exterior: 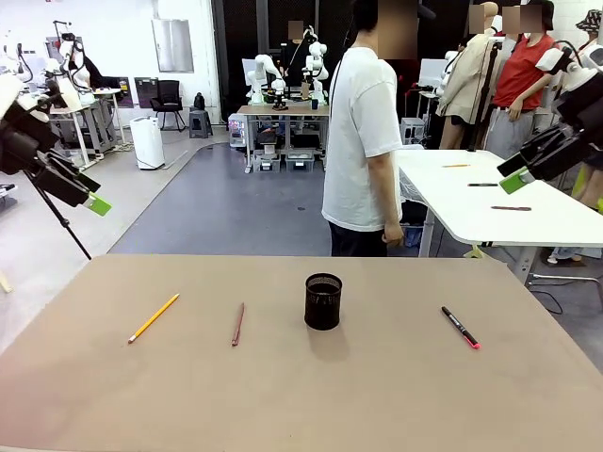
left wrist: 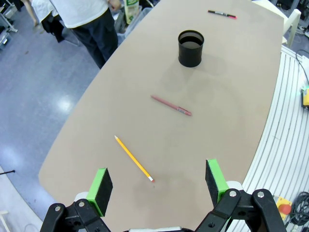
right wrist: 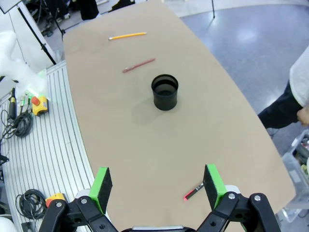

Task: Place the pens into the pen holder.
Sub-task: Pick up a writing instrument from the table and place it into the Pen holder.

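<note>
The black mesh pen holder [exterior: 323, 301] stands upright mid-table, also seen as the holder [left wrist: 191, 48] and holder [right wrist: 165, 92]. A yellow pencil [exterior: 154, 317] lies at the left, a reddish-brown pen [exterior: 237, 323] between it and the holder, and a black marker with a pink end [exterior: 461, 327] at the right. My left gripper [left wrist: 158, 183] hangs open high above the pencil [left wrist: 133, 158], and the pen [left wrist: 171, 105] lies farther on. Open too, my right gripper [right wrist: 157, 186] hovers above the marker [right wrist: 193, 191]. Both grippers hold nothing.
A person in a white shirt [exterior: 361, 141] stands at the far edge of the brown table [exterior: 301, 405]. A white table [exterior: 490, 198] with some pens stands behind at the right. Bare tabletop surrounds the holder.
</note>
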### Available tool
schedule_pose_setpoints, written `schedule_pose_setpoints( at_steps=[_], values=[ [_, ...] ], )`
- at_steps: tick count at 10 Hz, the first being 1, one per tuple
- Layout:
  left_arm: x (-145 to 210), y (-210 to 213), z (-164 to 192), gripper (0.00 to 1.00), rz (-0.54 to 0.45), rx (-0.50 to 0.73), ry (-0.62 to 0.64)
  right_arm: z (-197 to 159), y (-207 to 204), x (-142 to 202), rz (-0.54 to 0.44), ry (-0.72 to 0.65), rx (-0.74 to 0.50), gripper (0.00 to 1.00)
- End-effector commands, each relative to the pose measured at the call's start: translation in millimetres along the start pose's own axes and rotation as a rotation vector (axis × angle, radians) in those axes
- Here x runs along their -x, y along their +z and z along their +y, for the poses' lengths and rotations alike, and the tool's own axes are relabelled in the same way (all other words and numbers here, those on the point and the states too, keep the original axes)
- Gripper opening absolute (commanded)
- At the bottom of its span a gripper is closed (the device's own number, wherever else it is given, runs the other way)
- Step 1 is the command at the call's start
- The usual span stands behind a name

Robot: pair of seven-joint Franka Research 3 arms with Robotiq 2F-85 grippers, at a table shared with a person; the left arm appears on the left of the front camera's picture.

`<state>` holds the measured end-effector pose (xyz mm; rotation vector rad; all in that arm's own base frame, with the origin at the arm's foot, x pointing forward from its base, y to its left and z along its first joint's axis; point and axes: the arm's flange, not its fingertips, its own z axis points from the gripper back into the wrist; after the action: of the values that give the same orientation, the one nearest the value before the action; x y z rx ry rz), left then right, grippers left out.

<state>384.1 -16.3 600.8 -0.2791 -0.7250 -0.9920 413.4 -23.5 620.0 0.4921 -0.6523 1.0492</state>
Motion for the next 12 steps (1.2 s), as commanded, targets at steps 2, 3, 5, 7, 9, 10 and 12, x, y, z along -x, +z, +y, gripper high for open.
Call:
schedule_pose_setpoints(
  at_steps=[2, 3, 5, 7, 9, 10, 12],
  values=[
    [0.4, -0.3, 0.8, 1.00, 0.003, -0.001, -0.001, 2.2, 1.3, -1.7, -0.002, 0.006, 0.001, 1.00],
    [0.4, -0.3, 0.8, 1.00, 0.003, -0.001, -0.001, 2.2, 1.3, -1.7, -0.002, 0.006, 0.001, 1.00],
    [0.4, -0.3, 0.8, 1.00, 0.003, -0.001, -0.001, 2.2, 1.3, -1.7, -0.002, 0.006, 0.001, 1.00],
    [0.4, -0.3, 0.8, 1.00, 0.003, -0.001, -0.001, 2.2, 1.3, -1.7, -0.002, 0.006, 0.001, 1.00],
    [0.0, 0.0, 0.0, 1.00, 0.000, 0.000, 0.000, 2.2, 1.3, -1.7, -0.002, 0.006, 0.001, 1.00],
    [-2.8, -5.9, 0.3, 1.00, 0.016, 0.014, -0.007, 2.2, 1.3, -1.7, -0.002, 0.006, 0.001, 1.00],
    [-10.8, -17.4, 2.6, 1.00, 0.143, -0.020, 0.142, 2.2, 1.3, -1.7, -0.002, 0.006, 0.001, 1.00]
  ],
)
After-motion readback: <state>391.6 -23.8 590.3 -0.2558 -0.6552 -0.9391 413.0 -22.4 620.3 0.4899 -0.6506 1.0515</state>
